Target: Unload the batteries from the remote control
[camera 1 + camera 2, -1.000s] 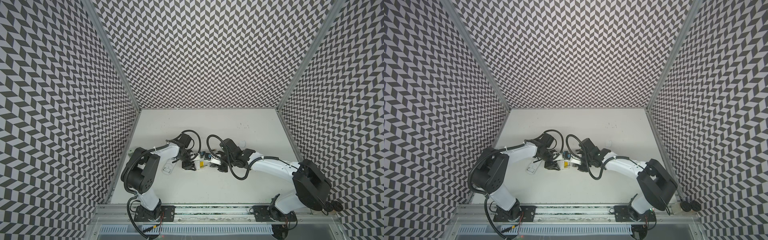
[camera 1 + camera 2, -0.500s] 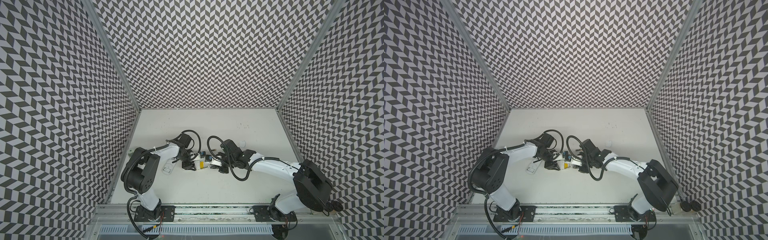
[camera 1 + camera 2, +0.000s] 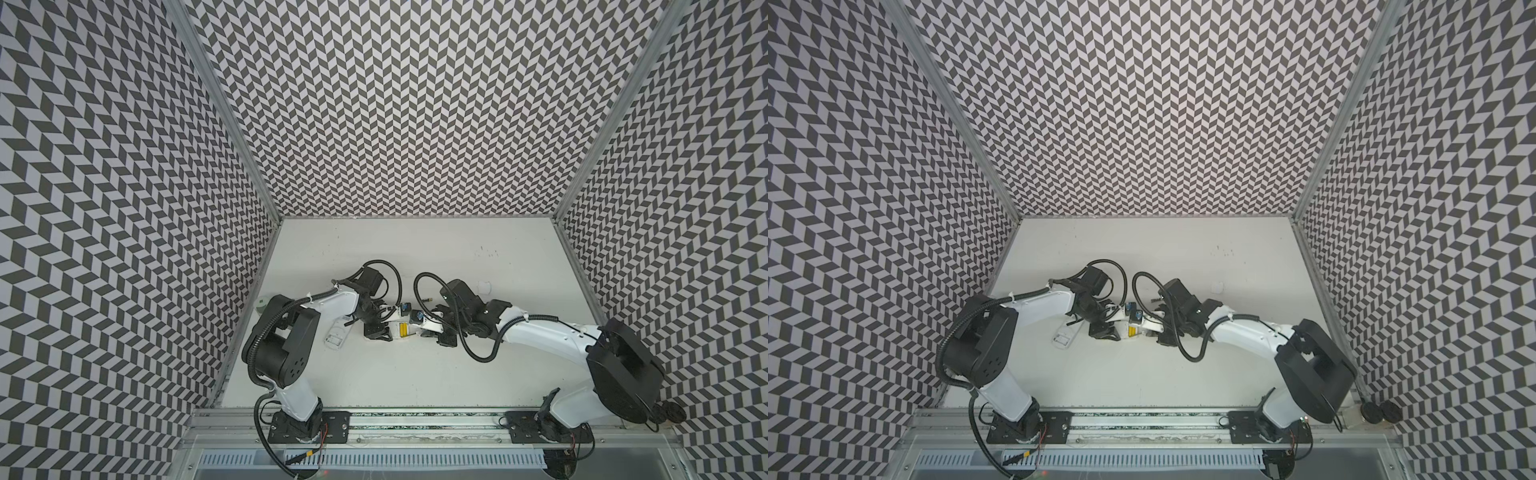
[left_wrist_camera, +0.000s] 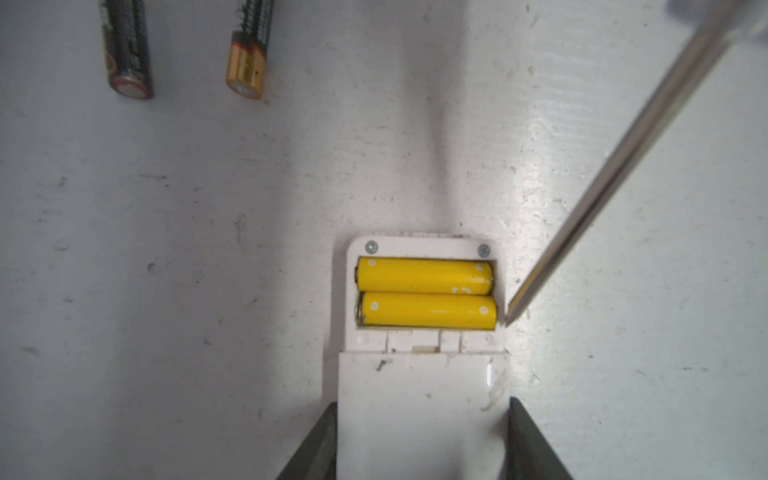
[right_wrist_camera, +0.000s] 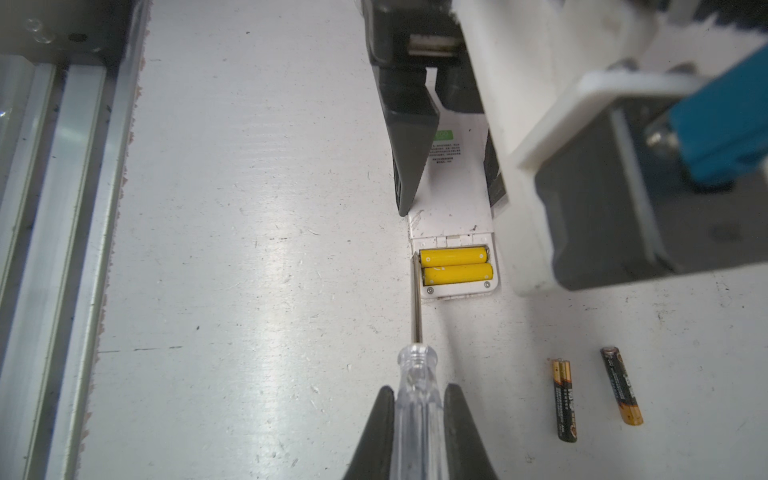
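1. In both top views your arms meet at the middle of the table (image 3: 415, 257). The left gripper (image 3: 380, 326) and right gripper (image 3: 428, 330) face each other across the white remote control (image 3: 395, 328). A spot of yellow there marks the yellow batteries (image 3: 403, 330) (jaws too small to read here).
2. In the left wrist view, your left gripper is clamped on the remote control, one dark finger (image 4: 316, 444) against each long side. Both yellow batteries lie side by side, touching, inside the open compartment (image 4: 426, 249). The screwdriver (image 4: 602, 178) slants in, its tip at the remote's edge, just beside one yellow cell's end; you cannot tell whether it touches. The two black batteries (image 4: 126, 50) lie loose on the table, well apart from the remote.
3. In the right wrist view, your right gripper pinches the screwdriver's clear handle. The shaft reaches the compartment's end, and the black batteries lie off to one side, near each other but not touching.
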